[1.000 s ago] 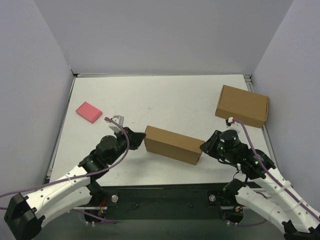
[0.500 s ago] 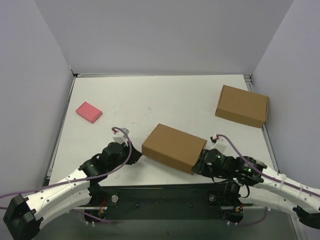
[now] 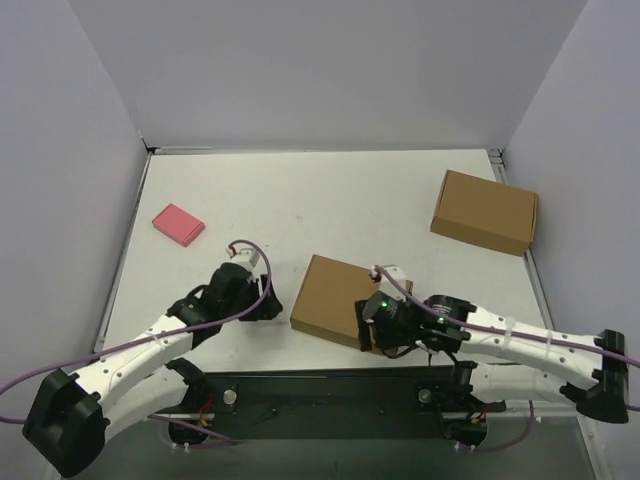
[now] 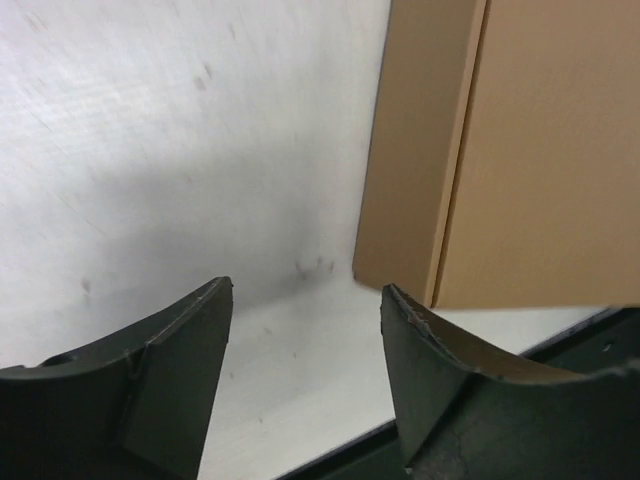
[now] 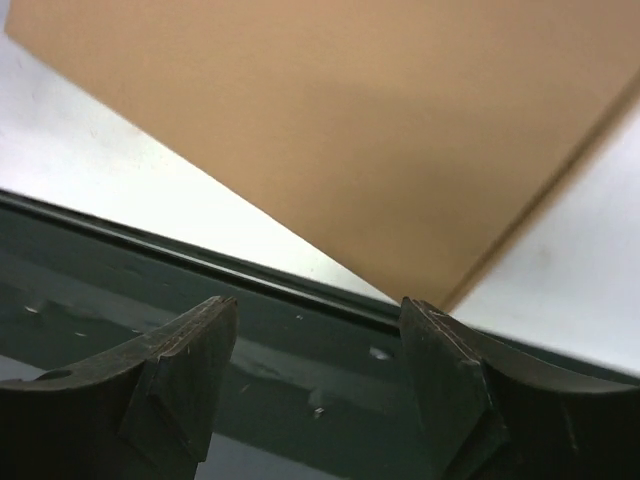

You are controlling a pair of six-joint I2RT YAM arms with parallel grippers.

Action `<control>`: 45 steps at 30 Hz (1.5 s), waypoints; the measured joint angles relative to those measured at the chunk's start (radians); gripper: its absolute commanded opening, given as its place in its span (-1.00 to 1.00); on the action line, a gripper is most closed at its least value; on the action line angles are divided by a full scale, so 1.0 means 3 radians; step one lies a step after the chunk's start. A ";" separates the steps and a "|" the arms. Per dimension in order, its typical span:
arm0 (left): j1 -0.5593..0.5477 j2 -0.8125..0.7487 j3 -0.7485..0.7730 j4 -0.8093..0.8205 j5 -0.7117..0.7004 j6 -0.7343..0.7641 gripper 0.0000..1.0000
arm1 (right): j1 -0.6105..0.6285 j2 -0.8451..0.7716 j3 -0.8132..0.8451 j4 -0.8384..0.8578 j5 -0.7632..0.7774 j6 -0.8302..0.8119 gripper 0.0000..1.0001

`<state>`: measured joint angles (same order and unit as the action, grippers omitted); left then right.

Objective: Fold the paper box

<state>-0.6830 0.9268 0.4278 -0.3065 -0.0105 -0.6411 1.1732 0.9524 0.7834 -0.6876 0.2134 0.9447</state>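
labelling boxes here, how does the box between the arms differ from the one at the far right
The paper box lies at the near edge of the table; the second box sits at the far right. The left gripper and right gripper flank the paper box, open; none is near the second box. Both are plain brown cardboard, similar in size.

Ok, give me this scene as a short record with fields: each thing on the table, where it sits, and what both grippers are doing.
Task item: plain brown cardboard paper box, closed oblong, lying flat near the table's front edge, between the arms
Second box: formed brown cardboard box, back right
Block: small pink flat block, back left
Left gripper: open, empty, beside the paper box's left end
Right gripper: open, empty, at its front right corner
Surface: white table
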 measured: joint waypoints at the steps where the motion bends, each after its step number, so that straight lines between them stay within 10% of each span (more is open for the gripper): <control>1: 0.0184 0.0009 0.0106 0.0011 0.0070 0.0067 0.54 | 0.0065 0.0191 0.0084 0.0042 0.0023 -0.0205 0.38; 9: 0.1226 0.0014 0.0792 -0.0061 0.0660 0.0524 0.62 | 0.0364 0.1024 0.0401 0.0441 -0.0022 -0.1644 0.47; 18: 0.1527 0.0154 0.1283 -0.0367 0.0802 0.1078 0.66 | 0.0191 0.1868 0.0596 0.0757 -0.0027 -0.2496 0.43; 45: 0.1672 0.0380 0.1462 -0.0369 0.0585 0.1380 0.67 | -0.2403 0.3386 0.2127 0.1732 -0.0571 -0.4480 0.39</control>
<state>-0.1814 1.0409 0.8665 -0.4171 0.1650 -0.2272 0.4522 1.9682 1.4216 -0.1680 0.0422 -0.3992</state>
